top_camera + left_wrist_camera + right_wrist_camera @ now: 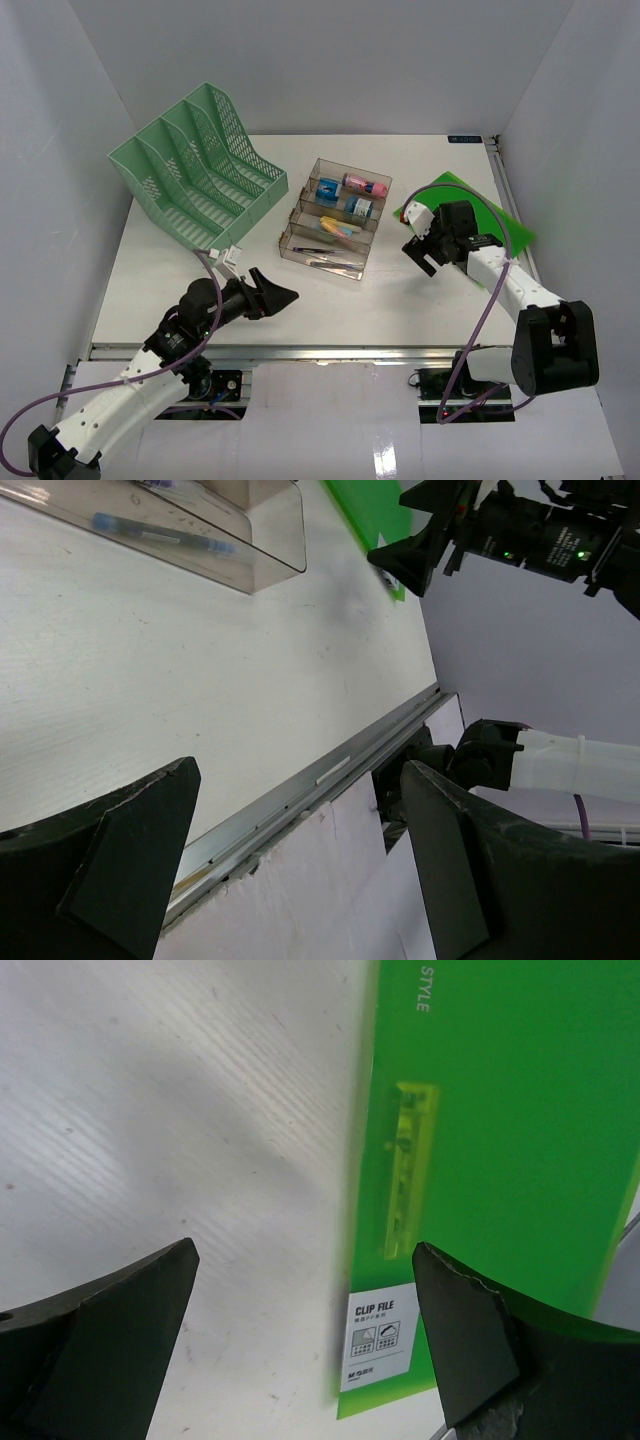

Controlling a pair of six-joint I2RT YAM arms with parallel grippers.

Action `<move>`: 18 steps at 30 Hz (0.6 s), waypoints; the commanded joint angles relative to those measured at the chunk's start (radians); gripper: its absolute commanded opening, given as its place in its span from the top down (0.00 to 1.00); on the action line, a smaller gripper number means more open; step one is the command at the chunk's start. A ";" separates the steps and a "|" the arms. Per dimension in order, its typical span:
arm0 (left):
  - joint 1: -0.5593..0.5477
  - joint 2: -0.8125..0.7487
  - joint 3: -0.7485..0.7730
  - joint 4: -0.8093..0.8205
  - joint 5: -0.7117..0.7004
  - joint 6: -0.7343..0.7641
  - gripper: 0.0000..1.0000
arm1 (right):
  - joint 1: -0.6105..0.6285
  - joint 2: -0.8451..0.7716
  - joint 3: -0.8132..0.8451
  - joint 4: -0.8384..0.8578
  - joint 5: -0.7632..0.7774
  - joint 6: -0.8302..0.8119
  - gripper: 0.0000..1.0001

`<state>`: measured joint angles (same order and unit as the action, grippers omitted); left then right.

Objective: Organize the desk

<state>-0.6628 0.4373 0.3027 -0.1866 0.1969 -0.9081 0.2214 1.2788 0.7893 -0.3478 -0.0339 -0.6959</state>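
1. I'm seeing the right pincer [422,258] spread wide and holding nothing, hovering over the near-left edge of the green folder [505,225] at the right of the desk [400,300].
2. Key relation: in the wrist view the folder's long edge is running top to bottom between the two jaws, folder body toward the right jaw and bare desk toward the left. In the top view it's lying diagonally, upper left to lower right.
3. The right arm is much nearer; I'm judging it the one for this item.
4. The left pincer [278,290] is also spread and empty, hanging over lower-centre desk, well apart from the folder.
5. Folder: thin, flat, glossy green plastic with a white "CLIP FILE" sticker at the corner. It's lying flush, so I'm expecting a hard edge pick.
6. Desk: white, faintly grained, with a metal front rail.
7. The mesh file rack [195,165] is sitting upper left, the clear tiered tray [285,240] at centre.
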 commanded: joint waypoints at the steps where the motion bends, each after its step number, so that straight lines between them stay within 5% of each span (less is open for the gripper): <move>1: 0.003 -0.018 -0.023 0.043 0.034 -0.013 0.07 | -0.004 0.055 -0.065 0.184 0.117 -0.100 0.03; 4: 0.003 -0.057 -0.042 0.040 0.033 -0.030 0.07 | -0.004 0.131 -0.083 0.262 0.191 -0.112 0.01; 14: 0.003 -0.064 -0.026 0.004 0.030 -0.027 0.07 | -0.006 0.327 -0.012 0.336 0.302 -0.066 0.25; 18: 0.003 -0.044 -0.044 0.052 0.058 -0.054 0.07 | -0.005 0.357 -0.013 0.336 0.301 -0.059 0.53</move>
<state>-0.6628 0.3731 0.2584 -0.1791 0.2201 -0.9372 0.2177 1.5904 0.7743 -0.0078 0.2499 -0.7733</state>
